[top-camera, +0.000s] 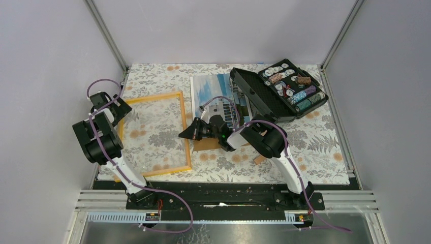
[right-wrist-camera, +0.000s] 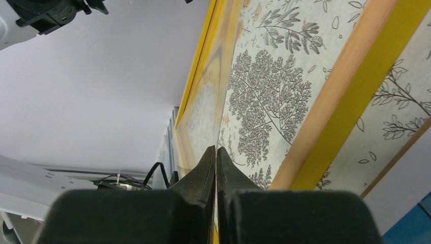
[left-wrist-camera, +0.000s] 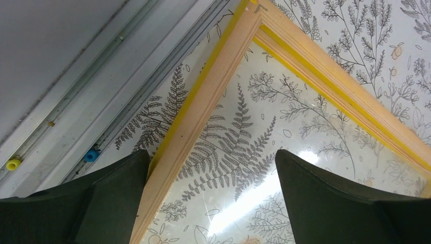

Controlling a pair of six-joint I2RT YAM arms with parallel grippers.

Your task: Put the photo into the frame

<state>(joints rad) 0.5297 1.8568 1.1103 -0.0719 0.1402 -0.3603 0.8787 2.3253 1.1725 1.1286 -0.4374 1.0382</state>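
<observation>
Grey walls close round a leaf-patterned worktop (top-camera: 315, 147). On its left side lies the frame (top-camera: 152, 97), flat, the pattern showing through its pane. At upper right stands an open black case (top-camera: 259, 99) of chips. Beside it at upper centre lies the photo (top-camera: 211, 89), face up, just right of the frame. The left fingers (left-wrist-camera: 101, 203) are spread wide astride the frame's rail near its upper-left corner, holding nothing. The right fingers (right-wrist-camera: 203, 178) are pressed together, empty, by the frame's right rail.

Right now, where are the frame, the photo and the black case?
frame (top-camera: 186, 132): top view, on its right bar.
photo (top-camera: 211, 89): top view, on the blue sky part.
black case (top-camera: 259, 96): top view, on its open lid.
</observation>
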